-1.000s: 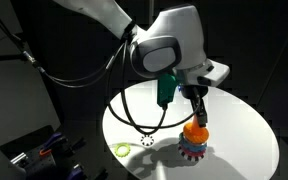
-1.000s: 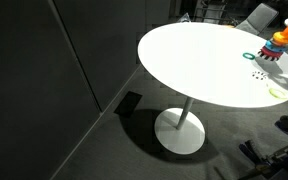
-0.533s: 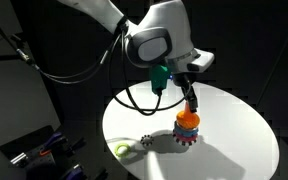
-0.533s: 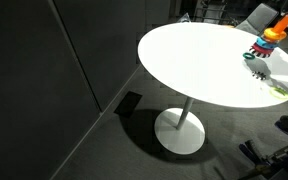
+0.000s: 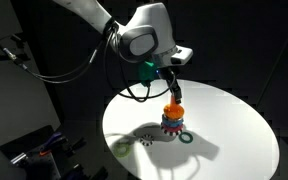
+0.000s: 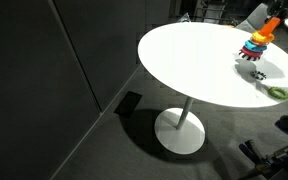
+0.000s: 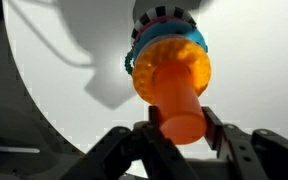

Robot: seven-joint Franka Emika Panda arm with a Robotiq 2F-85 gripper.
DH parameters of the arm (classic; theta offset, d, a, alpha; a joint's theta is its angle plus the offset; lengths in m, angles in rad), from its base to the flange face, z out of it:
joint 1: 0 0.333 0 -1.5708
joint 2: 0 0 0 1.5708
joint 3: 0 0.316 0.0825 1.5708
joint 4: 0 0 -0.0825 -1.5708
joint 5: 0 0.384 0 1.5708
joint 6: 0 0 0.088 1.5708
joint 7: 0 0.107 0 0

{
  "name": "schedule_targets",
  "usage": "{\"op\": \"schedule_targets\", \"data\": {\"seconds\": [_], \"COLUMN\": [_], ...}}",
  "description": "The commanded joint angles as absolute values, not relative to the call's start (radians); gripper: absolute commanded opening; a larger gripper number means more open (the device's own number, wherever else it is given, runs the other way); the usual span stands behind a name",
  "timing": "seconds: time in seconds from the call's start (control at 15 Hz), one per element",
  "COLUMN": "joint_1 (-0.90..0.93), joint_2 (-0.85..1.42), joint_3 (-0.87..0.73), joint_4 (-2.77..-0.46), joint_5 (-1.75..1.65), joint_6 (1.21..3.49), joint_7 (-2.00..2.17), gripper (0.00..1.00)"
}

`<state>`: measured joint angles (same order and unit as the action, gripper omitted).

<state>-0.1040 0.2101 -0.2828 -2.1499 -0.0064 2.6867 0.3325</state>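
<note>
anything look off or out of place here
Yes: a green ring lies loose near the edge of the table, off the ring stack that the gripper grips by its orange top. A darker ring lies beside the stack. Nothing looks spilled or broken.

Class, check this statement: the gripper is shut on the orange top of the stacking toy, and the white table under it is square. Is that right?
Not quite. The table is round, not square, as both exterior views show. The rest holds: in the wrist view the gripper is shut on the orange top of the stacking toy.
</note>
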Motion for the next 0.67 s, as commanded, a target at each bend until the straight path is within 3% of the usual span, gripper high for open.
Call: {"op": "schedule_targets", "data": {"seconds": [0.0,0.6], "joint_1": [-0.09,-0.054], "joint_2": [0.169,0.178], "joint_3": [-0.257,-0.196], "joint_4": [-2.173,-2.197], "joint_5": [-0.033,-0.034], "joint_6": [2.658,2.644], "joint_7": [0.357,0.36], "gripper": [0.2,0.2]}}
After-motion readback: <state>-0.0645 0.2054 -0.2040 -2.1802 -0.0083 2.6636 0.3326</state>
